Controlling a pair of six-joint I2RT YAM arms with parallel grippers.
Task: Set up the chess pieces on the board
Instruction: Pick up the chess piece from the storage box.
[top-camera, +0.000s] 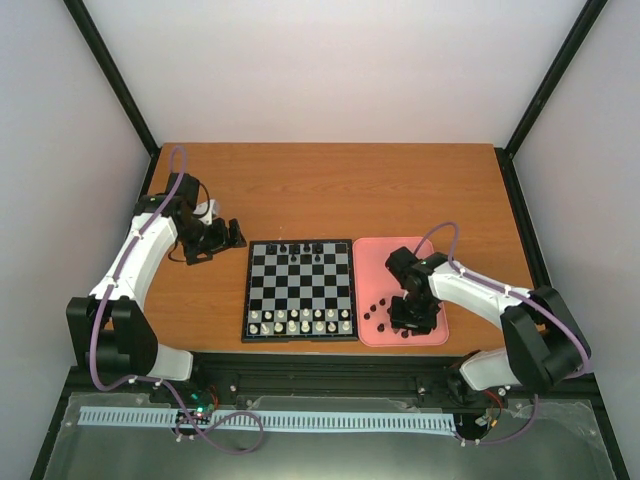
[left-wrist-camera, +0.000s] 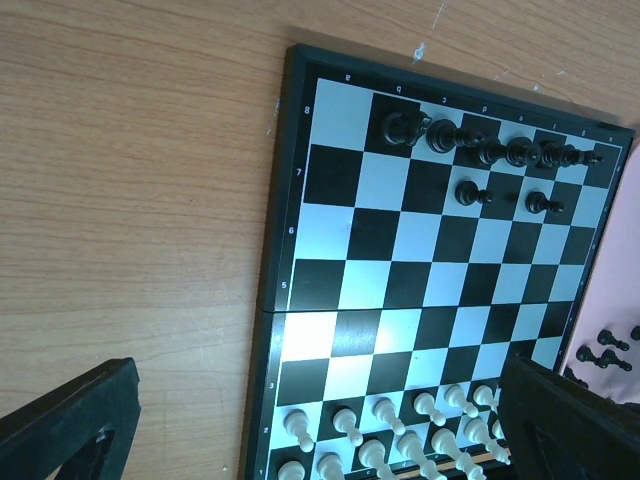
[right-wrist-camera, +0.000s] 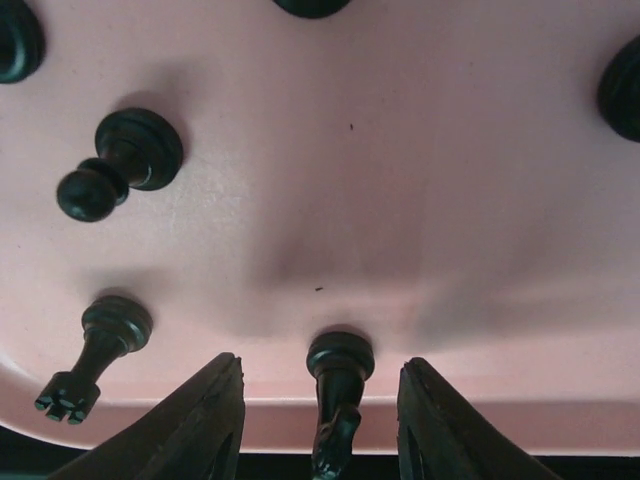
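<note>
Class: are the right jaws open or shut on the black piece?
Open: right gripper jaws flank the black piece, a gap each side.

- Wooden table (top-camera: 330, 190): orange-brown grained top, running from the near edge to the far wall.
- Pink tray (top-camera: 375, 262): rounded rectangle with a low rim, lying flat on the right half of the table.
- White chess pieces (top-camera: 300, 321): two straight rows, upright, just left of the tray's near end.
- White walls (top-camera: 330, 70): plain panels at the far, left and right sides.
- Black frame struts (top-camera: 110, 70): slanting up from the far table corners.
- Pale toothed strip (top-camera: 300, 421): lying left to right, nearer than the table edge.
</note>
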